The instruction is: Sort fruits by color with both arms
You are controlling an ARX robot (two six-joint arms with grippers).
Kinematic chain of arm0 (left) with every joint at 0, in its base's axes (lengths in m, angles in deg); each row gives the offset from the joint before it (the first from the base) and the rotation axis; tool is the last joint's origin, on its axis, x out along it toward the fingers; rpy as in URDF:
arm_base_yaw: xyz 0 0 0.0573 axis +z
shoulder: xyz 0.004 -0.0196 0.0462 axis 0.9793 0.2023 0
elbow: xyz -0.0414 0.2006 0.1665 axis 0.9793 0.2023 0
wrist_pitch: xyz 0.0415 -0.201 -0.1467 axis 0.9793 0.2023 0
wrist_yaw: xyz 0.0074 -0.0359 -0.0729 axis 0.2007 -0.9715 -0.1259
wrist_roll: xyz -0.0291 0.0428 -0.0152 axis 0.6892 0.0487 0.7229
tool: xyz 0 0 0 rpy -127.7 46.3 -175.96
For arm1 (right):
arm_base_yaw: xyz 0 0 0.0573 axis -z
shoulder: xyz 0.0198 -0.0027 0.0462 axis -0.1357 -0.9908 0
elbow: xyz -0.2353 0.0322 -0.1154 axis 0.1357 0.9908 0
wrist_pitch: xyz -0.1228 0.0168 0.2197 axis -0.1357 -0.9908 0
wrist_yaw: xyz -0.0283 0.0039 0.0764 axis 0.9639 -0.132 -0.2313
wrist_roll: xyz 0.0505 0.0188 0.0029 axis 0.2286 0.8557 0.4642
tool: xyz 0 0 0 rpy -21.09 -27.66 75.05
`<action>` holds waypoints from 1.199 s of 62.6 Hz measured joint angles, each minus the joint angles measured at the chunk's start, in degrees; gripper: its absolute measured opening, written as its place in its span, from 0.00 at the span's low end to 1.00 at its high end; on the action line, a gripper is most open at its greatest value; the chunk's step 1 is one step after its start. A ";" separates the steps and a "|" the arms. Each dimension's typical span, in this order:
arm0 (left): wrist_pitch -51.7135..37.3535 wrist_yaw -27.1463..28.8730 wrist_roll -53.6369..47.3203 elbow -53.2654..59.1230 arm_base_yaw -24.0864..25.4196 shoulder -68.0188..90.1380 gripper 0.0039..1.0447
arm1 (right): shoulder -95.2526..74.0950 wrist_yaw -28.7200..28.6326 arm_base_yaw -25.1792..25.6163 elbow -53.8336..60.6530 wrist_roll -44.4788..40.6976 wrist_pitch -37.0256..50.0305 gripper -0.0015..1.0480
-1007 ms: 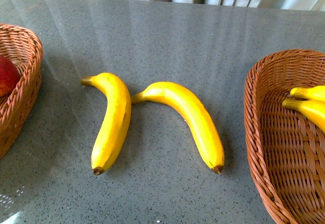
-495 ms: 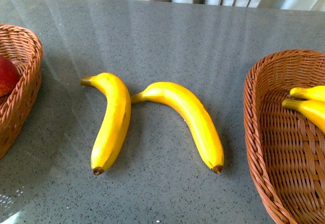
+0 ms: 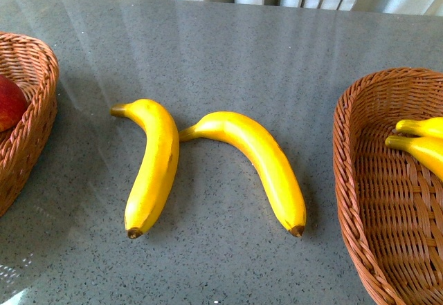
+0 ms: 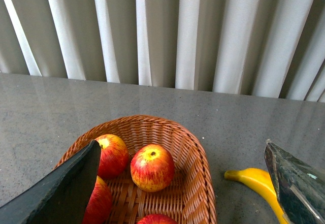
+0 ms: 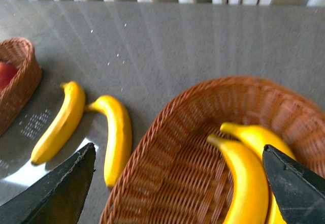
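Two yellow bananas lie side by side mid-table, the left banana [image 3: 152, 167] and the right banana [image 3: 257, 161]. Neither arm shows in the front view. My left gripper [image 4: 182, 143] hangs open above the left wicker basket [image 4: 195, 183], which holds several red apples [image 4: 152, 167]; nothing is between its fingers [image 4: 61, 193]. One banana's stem end [image 4: 254, 181] shows beside that basket. My right gripper [image 5: 178, 147] is open over the right wicker basket [image 5: 167, 132], where two bananas [image 5: 246, 178] lie. The table bananas [image 5: 117, 137] appear beyond its rim.
In the front view the left basket [image 3: 38, 104] with one apple [image 3: 8, 103] showing sits at the left edge. The right basket [image 3: 349, 180] with two bananas [image 3: 422, 149] sits at the right edge. A pleated curtain [image 4: 162, 31] backs the grey table [image 3: 235, 49].
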 joint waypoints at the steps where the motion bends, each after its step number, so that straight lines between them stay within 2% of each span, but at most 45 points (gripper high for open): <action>1: 0.00 0.00 0.02 0.00 0.00 0.00 0.91 | -0.85 0.50 -0.59 -0.44 0.59 0.55 0.91; 11: 0.00 -0.02 0.02 0.00 0.00 -0.02 0.91 | -14.75 8.13 -12.55 -6.97 8.15 8.39 0.91; 21: 0.00 0.00 0.00 0.00 0.00 0.00 0.91 | -35.56 15.06 -29.53 -19.37 16.24 12.63 0.91; 25: 0.00 0.00 0.00 0.00 0.00 -0.02 0.91 | -41.86 16.11 -32.61 -23.54 18.18 12.02 0.91; 35: 0.00 0.00 0.00 0.00 0.00 -0.02 0.91 | -53.86 17.03 -35.93 -31.26 20.81 11.63 0.91; 48: 0.00 0.00 0.00 0.00 0.00 -0.02 0.91 | -65.24 18.05 -38.75 -38.60 20.35 6.82 0.91; 75: 0.00 0.00 0.00 0.00 0.00 -0.02 0.91 | -76.67 18.23 -41.99 -48.37 20.17 3.26 0.91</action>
